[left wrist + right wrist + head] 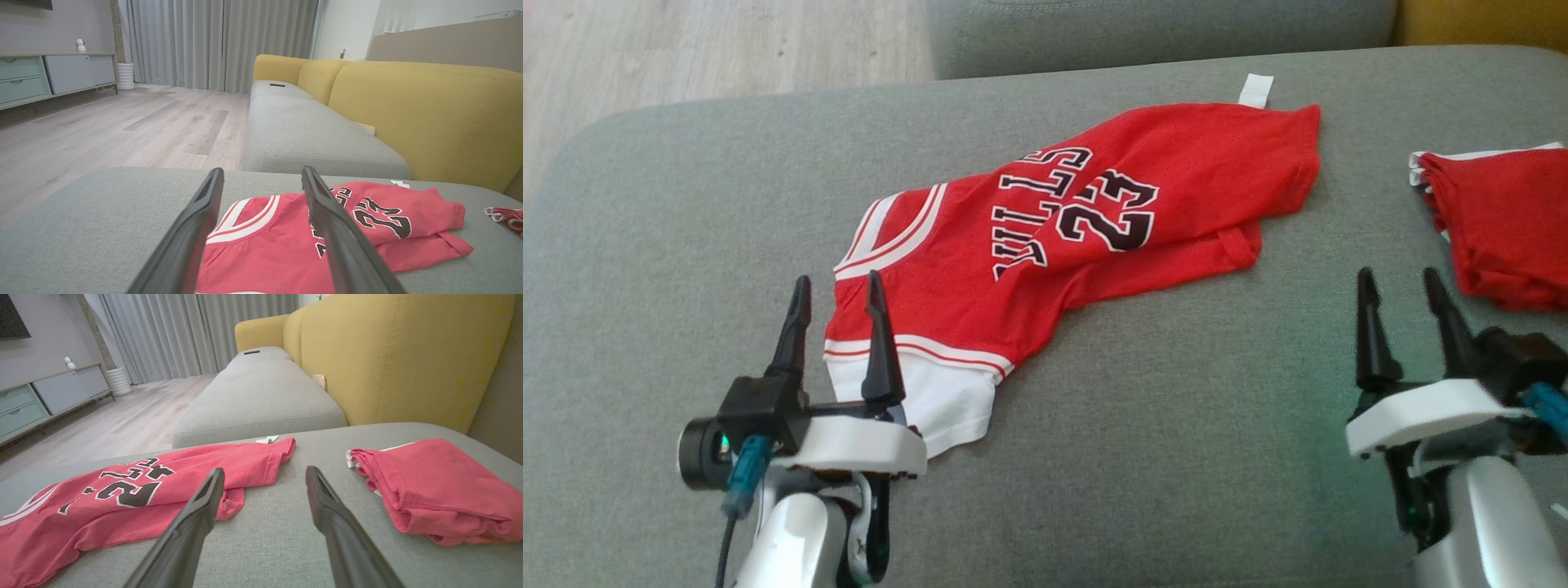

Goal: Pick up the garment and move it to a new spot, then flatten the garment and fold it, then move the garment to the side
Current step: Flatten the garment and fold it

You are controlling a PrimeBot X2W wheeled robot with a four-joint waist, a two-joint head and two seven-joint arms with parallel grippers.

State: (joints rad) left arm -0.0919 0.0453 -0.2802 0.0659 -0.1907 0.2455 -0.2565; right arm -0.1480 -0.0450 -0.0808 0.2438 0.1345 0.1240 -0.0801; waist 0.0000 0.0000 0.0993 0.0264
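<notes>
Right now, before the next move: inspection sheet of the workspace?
Surface: grey cushion, bare around the cloth.
Job's things: red jersey lying rumpled, partly folded over itself, not held.
Clutter: folded red garment at the right, apart from the jersey.
Grippers: left gripper open, by the jersey's near white hem; right gripper open, over bare cushion.
Cables: blue plug and dark cable at the left wrist; second blue plug at the right wrist.
Surroundings: yellow sofa, wood floor, curtains, cabinet.
</notes>
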